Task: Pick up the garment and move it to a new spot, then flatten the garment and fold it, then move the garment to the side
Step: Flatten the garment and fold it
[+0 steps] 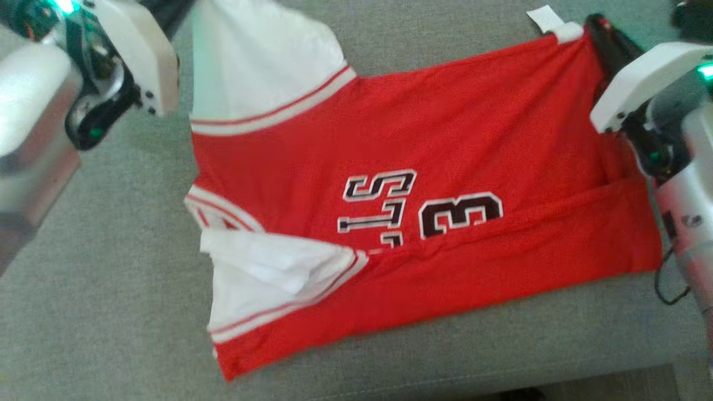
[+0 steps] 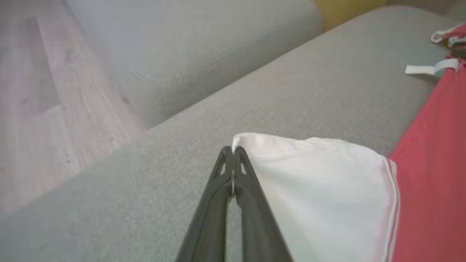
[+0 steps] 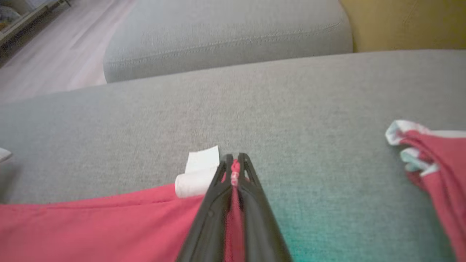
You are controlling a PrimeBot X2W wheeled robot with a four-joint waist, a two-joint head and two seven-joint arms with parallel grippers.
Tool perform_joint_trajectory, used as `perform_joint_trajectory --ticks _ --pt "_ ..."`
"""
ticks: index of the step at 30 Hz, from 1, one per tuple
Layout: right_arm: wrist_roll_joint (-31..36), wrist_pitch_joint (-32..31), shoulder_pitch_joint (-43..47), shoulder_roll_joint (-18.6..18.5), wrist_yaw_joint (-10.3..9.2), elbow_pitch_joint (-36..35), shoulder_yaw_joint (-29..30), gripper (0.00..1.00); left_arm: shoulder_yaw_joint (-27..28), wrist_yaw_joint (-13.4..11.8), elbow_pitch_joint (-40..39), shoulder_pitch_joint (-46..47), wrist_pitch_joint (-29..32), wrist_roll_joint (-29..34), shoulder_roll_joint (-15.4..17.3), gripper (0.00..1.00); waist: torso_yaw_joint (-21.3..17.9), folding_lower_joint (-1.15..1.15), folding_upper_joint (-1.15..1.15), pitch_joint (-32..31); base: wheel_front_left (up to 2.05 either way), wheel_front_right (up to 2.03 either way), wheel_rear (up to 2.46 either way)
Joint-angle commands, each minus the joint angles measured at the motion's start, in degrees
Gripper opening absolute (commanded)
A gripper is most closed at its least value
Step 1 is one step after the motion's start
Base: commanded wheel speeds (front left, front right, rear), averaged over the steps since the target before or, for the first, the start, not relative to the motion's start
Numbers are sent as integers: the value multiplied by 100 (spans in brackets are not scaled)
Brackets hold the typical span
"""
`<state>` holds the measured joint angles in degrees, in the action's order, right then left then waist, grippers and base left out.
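Observation:
The garment (image 1: 401,150) is a red jersey with white sleeves and black lettering. It lies spread on a grey cushion (image 1: 111,289), with its near edge folded up over the front. In the left wrist view, my left gripper (image 2: 233,150) is shut on the tip of the far white sleeve (image 2: 320,189). My right gripper (image 3: 235,160) is shut on a pinch of red fabric at the far hem corner, beside a white tag (image 3: 198,174). The head view shows the right gripper (image 1: 595,27) at that corner, at the upper right.
Another red-and-white cloth bundle (image 3: 433,156) lies on the cushion to the right of the hem corner. A second grey cushion (image 3: 225,36) stands beyond, with wooden floor (image 2: 40,109) to its left and something yellow (image 3: 407,22) behind. The cushion's front edge (image 1: 501,373) runs close below the garment.

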<state>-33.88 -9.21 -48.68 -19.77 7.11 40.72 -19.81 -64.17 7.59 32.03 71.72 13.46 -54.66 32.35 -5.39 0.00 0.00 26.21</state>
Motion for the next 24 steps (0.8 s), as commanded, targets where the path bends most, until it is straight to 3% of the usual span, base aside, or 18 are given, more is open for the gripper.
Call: perform_joint_trajectory --ticks 1,9,15,20,24 --pt "-72 150 -136 -153 37 -141 60 0 290 -10 -36 477 -222 51 181 0 39 0 0 -47 0 0 0" --pt "-214 493 181 -517 37 -272 218 0 199 -10 -202 401 -800 1 181 0 195 0 0 -311 0 0 0" --pt "-139 910 1093 -706 37 -643 568 0 -7 -28 -945 -368 -831 -322 616 0 360 0 0 -564 0 0 0" --pt "-14 1223 2005 -630 37 -1114 1005 0 -120 -255 -1692 -1147 -1054 -434 1012 0 430 0 0 -770 0 0 0" --pt "145 1296 2596 -447 37 -1567 1276 0 -181 -599 -2350 -1627 -1194 -419 1390 0 426 0 0 -833 0 0 0"
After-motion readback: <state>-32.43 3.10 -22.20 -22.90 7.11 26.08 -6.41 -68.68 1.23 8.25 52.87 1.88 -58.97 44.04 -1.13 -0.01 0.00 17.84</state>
